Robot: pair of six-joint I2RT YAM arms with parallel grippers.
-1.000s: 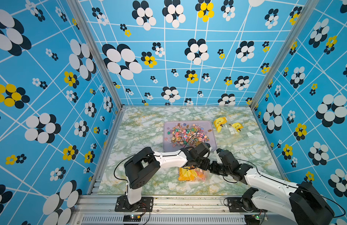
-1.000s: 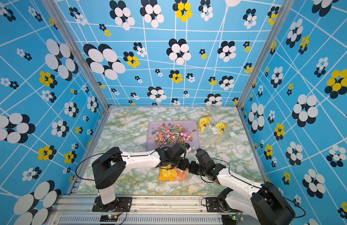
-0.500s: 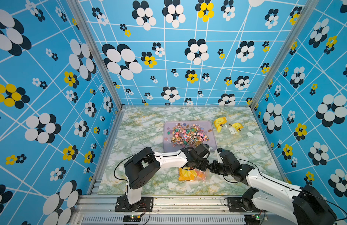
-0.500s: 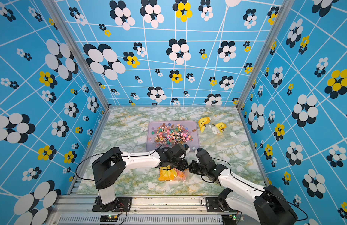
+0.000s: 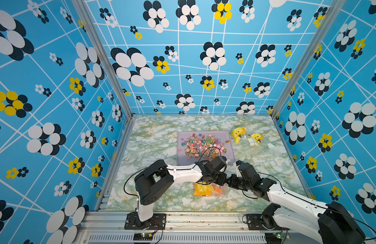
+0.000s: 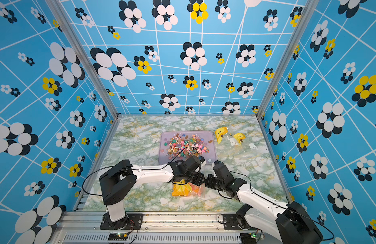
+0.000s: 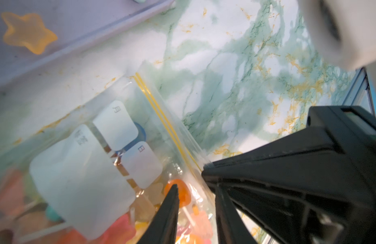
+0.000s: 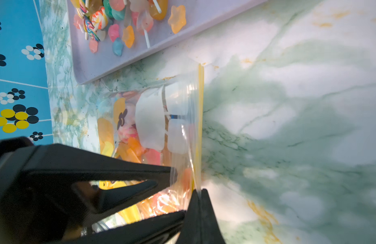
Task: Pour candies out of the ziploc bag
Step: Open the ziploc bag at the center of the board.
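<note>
Plastic ziploc bag (image 5: 209,189): beside tray (image 5: 181,159); opening stage.
Right gripper (image 8: 200,194): clamps zip (image 8: 200,126).
Left gripper (image 7: 195,188): narrowly parted; needs firm hold.

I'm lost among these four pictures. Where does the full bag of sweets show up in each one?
In a top view: the ziploc bag lies low in the centre, nearer the camera than the tray.
In a top view: same spot, a little further left.
Left wrist: large, beside the tray's edge.
Right wrist: mid-picture, beside the tray's corner.
Shared landmark: the purple tray.
</note>
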